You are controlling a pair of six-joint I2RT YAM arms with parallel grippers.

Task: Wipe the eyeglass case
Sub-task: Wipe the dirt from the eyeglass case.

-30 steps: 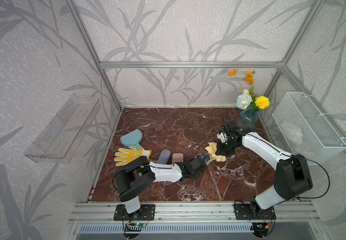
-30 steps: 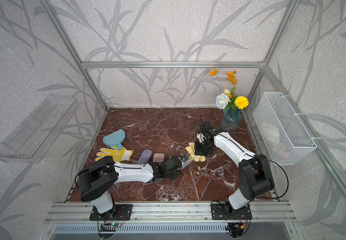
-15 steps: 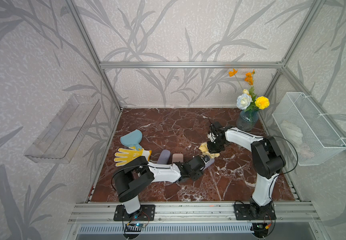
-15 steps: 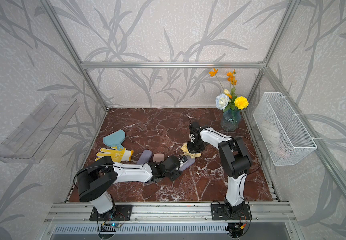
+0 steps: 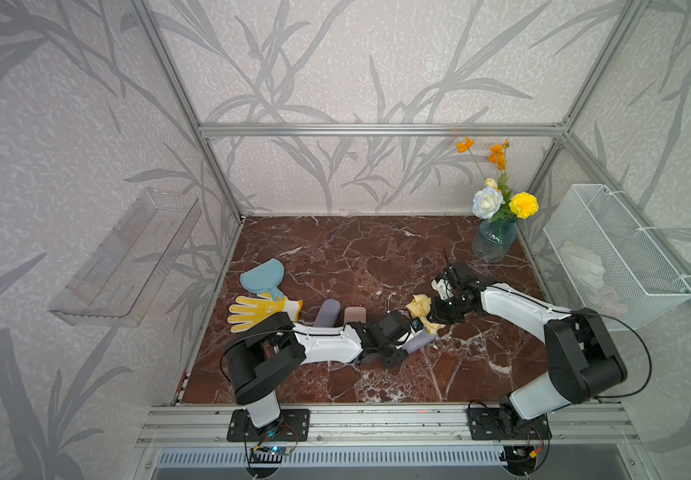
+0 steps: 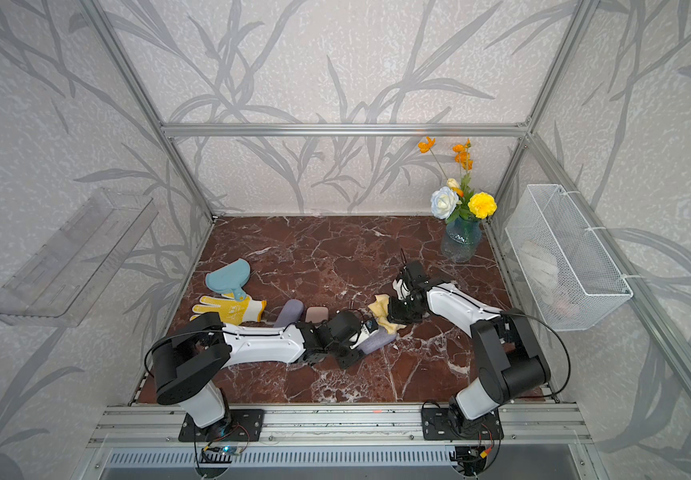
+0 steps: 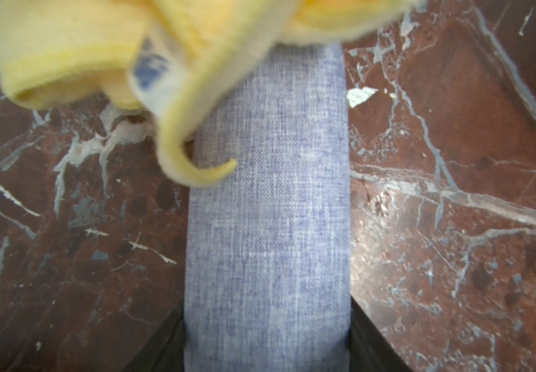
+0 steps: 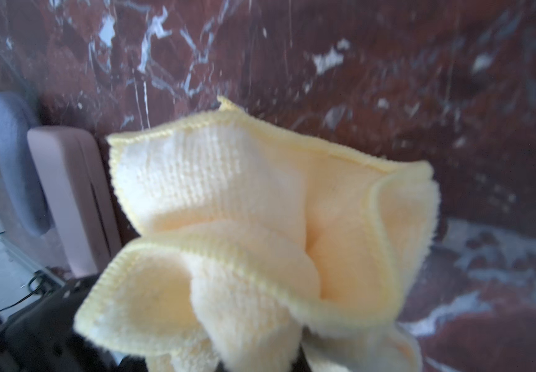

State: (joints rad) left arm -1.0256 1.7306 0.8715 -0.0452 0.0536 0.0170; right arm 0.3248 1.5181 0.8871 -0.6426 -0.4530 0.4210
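Marble table [image 5: 335, 257] spanning cell floor, work happening near its front-centre

Left gripper [image 5: 403, 348] clamping one end of eyeglass case [image 7: 266, 225]; case lying low along table, free end pointing toward right arm

Right gripper [image 5: 435, 318] pinching shut on bunched yellow cloth [image 8: 260, 225]; cloth draping over case's far end, touching it

Risk: hold sitting at one end only, so sideways wiping push likely pivoting case out of jaws; loose folds possibly snagging left fingers

blue-grey eyeglass case [image 5: 418, 341], lavender eyeglass case [image 5: 327, 312], pink eyeglass case [image 5: 354, 314]: 3 total. 1 yellow cloth [image 5: 418, 304], 1 yellow glove [image 5: 258, 312], 1 blue mitt [image 5: 261, 274], 1 vase of flowers [image 5: 493, 243], 1 wire basket [image 5: 634, 266], 1 clear shelf [image 5: 128, 257].
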